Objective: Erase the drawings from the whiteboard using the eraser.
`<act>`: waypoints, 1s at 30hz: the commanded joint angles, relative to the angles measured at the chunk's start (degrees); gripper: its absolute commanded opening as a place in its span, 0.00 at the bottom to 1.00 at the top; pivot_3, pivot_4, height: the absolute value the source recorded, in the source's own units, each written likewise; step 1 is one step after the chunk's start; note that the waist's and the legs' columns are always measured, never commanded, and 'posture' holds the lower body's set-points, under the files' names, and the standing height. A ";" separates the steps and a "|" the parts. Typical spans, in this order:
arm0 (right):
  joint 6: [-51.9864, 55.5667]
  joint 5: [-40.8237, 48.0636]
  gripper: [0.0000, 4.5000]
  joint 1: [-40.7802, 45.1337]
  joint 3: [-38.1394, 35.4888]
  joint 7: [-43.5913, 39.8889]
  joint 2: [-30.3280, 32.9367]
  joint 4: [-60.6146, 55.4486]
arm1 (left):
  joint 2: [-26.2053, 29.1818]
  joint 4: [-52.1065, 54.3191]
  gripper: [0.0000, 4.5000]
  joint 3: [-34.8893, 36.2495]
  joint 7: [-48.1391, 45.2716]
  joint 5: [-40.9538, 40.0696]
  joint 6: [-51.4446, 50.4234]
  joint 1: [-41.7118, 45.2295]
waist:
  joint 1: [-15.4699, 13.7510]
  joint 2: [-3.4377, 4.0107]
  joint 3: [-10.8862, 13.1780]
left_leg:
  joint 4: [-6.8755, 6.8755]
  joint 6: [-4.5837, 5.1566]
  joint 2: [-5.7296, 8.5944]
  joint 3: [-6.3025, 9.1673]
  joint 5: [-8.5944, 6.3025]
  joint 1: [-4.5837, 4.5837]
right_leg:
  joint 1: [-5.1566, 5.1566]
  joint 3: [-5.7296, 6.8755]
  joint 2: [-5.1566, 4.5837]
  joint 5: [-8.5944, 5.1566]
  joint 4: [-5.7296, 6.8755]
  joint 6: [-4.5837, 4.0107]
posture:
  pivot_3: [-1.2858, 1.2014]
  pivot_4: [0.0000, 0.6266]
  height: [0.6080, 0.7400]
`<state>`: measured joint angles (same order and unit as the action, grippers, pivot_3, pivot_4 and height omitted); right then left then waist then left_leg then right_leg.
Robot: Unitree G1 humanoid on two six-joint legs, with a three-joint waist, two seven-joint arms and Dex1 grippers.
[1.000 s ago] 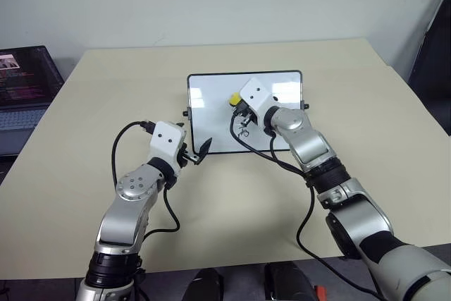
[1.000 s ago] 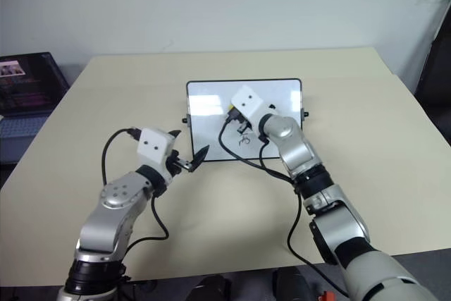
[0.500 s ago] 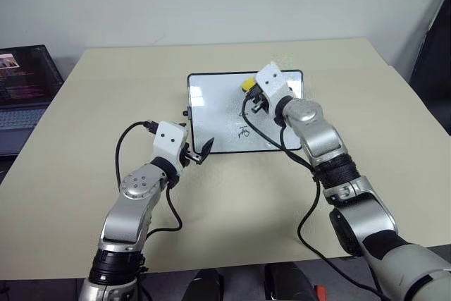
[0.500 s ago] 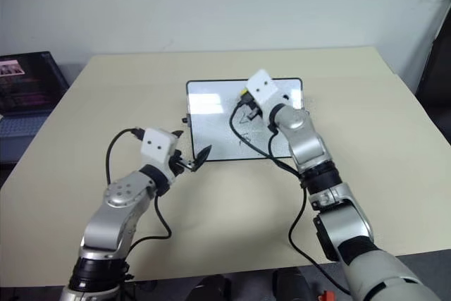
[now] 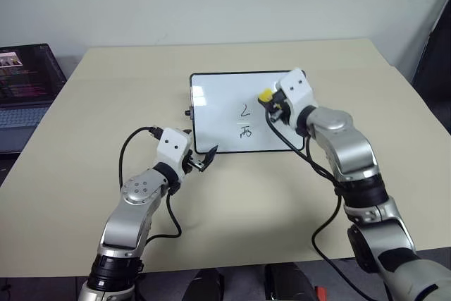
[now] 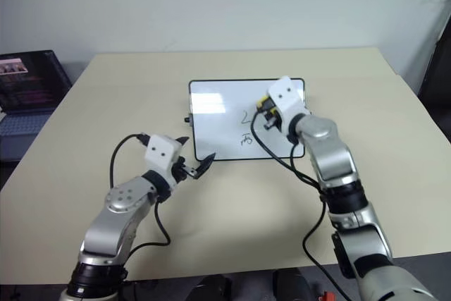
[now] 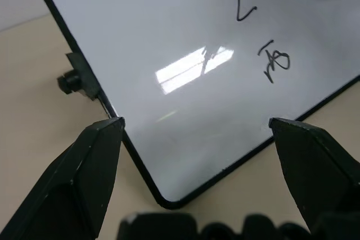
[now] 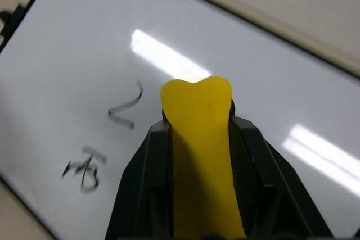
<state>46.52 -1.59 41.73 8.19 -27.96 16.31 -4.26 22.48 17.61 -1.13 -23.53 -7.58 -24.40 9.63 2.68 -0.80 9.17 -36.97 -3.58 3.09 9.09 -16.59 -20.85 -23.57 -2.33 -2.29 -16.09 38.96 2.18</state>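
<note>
Presently: eraser (image 8: 199, 155), yellow block, clamped lengthwise between the right gripper's (image 5: 271, 101) closed fingers, front end protruding. Position: over the board (image 5: 218, 103), just beside the marks (image 5: 244, 122); contact with the surface cannot be told. Likely light and slightly yielding; best gripped by its long sides, as here. Marks: two scribbles visible at mid-board, one above the other. Board: propped at a tilt on the table (image 5: 106, 103), glossy, probably prone to slide. Left gripper (image 5: 205, 161): fingers spread, bracketing the board's near corner.
</note>
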 commanded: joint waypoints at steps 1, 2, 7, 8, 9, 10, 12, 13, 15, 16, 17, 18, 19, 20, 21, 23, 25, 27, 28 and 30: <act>4.98 1.35 0.23 -2.49 -0.27 -0.08 1.26 -9.22 | 0.64 3.21 1.00 0.39 -0.24 0.17 0.83 -0.16 | -0.02 0.00 0.00 | 0.00 0.00 -0.01 0.01 0.00 0.00 | 0.00 -0.01 0.00 0.00 0.01 0.00 | 0.52 0.24 1.00; 6.50 1.57 0.23 -3.77 -0.55 0.27 1.56 -11.12 | 0.64 3.36 1.00 0.38 -0.27 0.14 0.78 -0.31 | -0.03 0.00 0.00 | 0.00 0.00 -0.01 0.01 0.00 0.01 | 0.01 -0.01 0.01 0.00 0.01 0.00 | 0.52 0.24 1.00; 12.77 2.06 0.23 -7.59 -1.60 2.27 1.64 -17.87 | 0.85 3.16 1.00 0.44 -0.78 0.10 1.03 -0.47 | -0.24 0.00 0.00 | -0.01 0.00 0.01 0.00 0.00 0.01 | 0.03 0.01 0.00 -0.01 0.00 0.01 | 0.52 0.24 1.00; 13.42 2.15 0.23 -7.87 -1.68 2.70 1.48 -18.34 | 0.84 2.82 1.00 0.36 -0.89 0.17 1.16 -0.29 | -0.27 -0.01 0.00 | -0.01 0.00 0.01 0.00 0.00 0.01 | 0.03 0.01 0.00 -0.01 0.00 0.01 | 0.52 0.24 1.00; 13.78 2.23 0.23 -8.01 -1.64 3.07 1.40 -18.63 | 0.83 2.53 1.00 0.33 -1.01 0.19 1.27 -0.13 | -0.31 -0.01 0.00 | -0.01 0.00 0.01 0.00 0.00 0.02 | 0.03 0.02 0.00 -0.01 0.00 0.01 | 0.52 0.24 1.00; 14.11 2.34 0.23 -8.07 -1.68 3.41 1.27 -18.83 | 0.85 2.27 1.00 0.31 -1.12 0.22 1.36 0.03 | -0.33 -0.01 0.00 | -0.01 0.00 0.00 0.00 0.00 0.02 | 0.03 0.03 0.01 -0.01 0.00 0.01 | 0.52 0.24 1.00; 14.22 2.53 0.23 -7.96 -1.53 3.85 1.33 -18.86 | 0.95 1.90 1.00 0.40 -1.29 0.21 1.51 0.19 | -0.39 -0.01 0.00 | -0.01 -0.01 0.00 0.00 0.00 0.02 | 0.04 0.04 0.01 -0.01 0.00 0.01 | 0.52 0.24 1.00; 14.10 2.65 0.23 -7.88 -1.40 4.01 1.46 -18.76 | 0.99 1.73 1.00 0.45 -1.35 0.21 1.60 0.24 | -0.43 -0.01 0.00 | -0.01 -0.01 0.00 0.00 0.00 0.02 | 0.04 0.04 0.01 -0.01 0.00 0.01 | 0.52 0.24 1.00; 13.41 2.84 0.23 -7.53 -1.29 4.32 1.80 -18.15 | 1.13 1.57 1.00 0.42 -1.56 0.23 1.76 0.19 | -0.48 -0.01 0.00 | -0.01 -0.01 0.00 -0.01 0.00 0.02 | 0.04 0.04 0.01 -0.01 -0.01 0.01 | 0.52 0.24 1.00; 13.20 2.98 0.23 -7.41 -1.26 4.43 1.95 -17.98 | 1.14 1.55 1.00 0.39 -1.60 0.24 1.79 0.18 | -0.53 -0.01 0.01 | -0.01 -0.01 0.00 -0.01 0.00 0.02 | 0.04 0.04 0.01 -0.01 -0.01 0.01 | 0.52 0.24 1.00; 12.58 3.02 0.23 -7.09 -1.14 4.57 2.09 -17.61 | 1.19 1.48 1.00 0.40 -1.65 0.26 1.88 0.16 | -0.57 -0.01 0.01 | -0.01 -0.01 0.00 -0.01 0.00 0.02 | 0.04 0.04 0.01 -0.01 -0.01 0.01 | 0.52 0.24 1.00; 12.14 3.10 0.23 -6.85 -1.04 4.70 2.21 -17.35 | 1.20 1.39 1.00 0.41 -1.66 0.28 1.94 0.19 | -0.61 -0.01 0.01 | -0.01 -0.01 0.00 -0.01 0.00 0.02 | 0.04 0.04 0.01 -0.01 -0.01 0.01 | 0.52 0.24 1.00; 10.14 2.79 0.23 -5.82 -0.57 4.91 2.18 -16.23 | 1.21 1.18 1.00 0.45 -1.68 0.32 2.07 0.27 | -0.62 -0.01 0.01 | -0.01 -0.01 0.00 -0.01 0.00 0.02 | 0.04 0.05 0.01 -0.01 -0.01 0.01 | 0.52 0.24 1.00; 8.57 2.60 0.23 -4.70 -0.33 5.27 1.78 -14.94 | 1.22 1.02 1.00 0.49 -1.67 0.34 2.22 0.32 | -0.61 -0.01 0.01 | -0.01 -0.01 0.00 -0.01 0.00 0.02 | 0.04 0.05 0.01 -0.01 -0.01 0.01 | 0.52 0.24 1.00; 7.45 2.51 0.23 -3.91 -0.19 5.52 1.49 -13.94 | 1.21 0.85 1.00 0.49 -1.65 0.36 2.34 0.41 | -0.59 -0.01 0.01 | -0.01 -0.01 0.00 -0.03 0.00 0.03 | 0.03 0.04 0.02 -0.01 -0.01 0.01 | 0.52 0.24 1.00; 5.65 2.60 0.23 -2.71 -0.16 5.99 0.75 -11.98 | 1.14 0.67 1.00 0.50 -1.62 0.37 2.46 0.53 | -0.58 -0.01 0.01 | -0.01 -0.01 -0.01 -0.05 0.01 0.05 | 0.04 0.04 0.02 -0.01 0.00 0.01 | 0.52 0.24 1.00; -0.17 1.73 0.23 -0.39 1.00 6.53 -0.10 -7.63 | 0.94 0.47 1.00 0.42 -1.63 0.35 2.70 0.66 | -0.63 -0.01 0.01 | -0.01 -0.01 -0.01 -0.02 0.00 0.05 | 0.05 0.07 0.02 -0.01 0.00 0.01 | 0.52 0.24 1.00; -4.95 0.79 0.23 0.99 1.93 6.95 -0.55 -4.26 | 0.77 0.37 1.00 0.42 -1.63 0.31 2.84 0.70 | -0.64 -0.01 0.01 | -0.01 -0.01 0.00 -0.05 0.01 0.05 | 0.04 0.05 0.02 -0.01 -0.02 0.01 | 0.52 0.24 1.00; -6.52 0.56 0.23 1.56 2.16 7.16 -0.92 -2.56 | 0.71 0.29 1.00 0.26 -1.61 0.43 2.89 0.81 | -0.67 -0.01 0.01 | -0.01 -0.01 0.00 -0.05 0.01 0.04 | 0.04 0.05 0.02 -0.01 -0.02 0.01 | 0.52 0.24 1.00; -11.83 -0.36 0.23 3.65 3.31 7.64 -2.34 3.12 | 0.53 0.45 1.00 0.04 -1.49 0.56 2.90 0.95 | -0.68 -0.01 0.01 | -0.01 -0.01 0.00 -0.05 0.01 0.04 | 0.04 0.05 0.02 -0.01 -0.03 0.01 | 0.52 0.24 1.00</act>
<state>39.48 -1.12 43.11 10.99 -20.99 14.63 -3.32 23.07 17.08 -1.08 -25.38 -7.53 -23.07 9.68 2.01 -0.82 9.18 -36.97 -3.59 3.10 9.04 -16.58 -20.81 -23.53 -2.28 -2.28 -16.10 38.93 2.19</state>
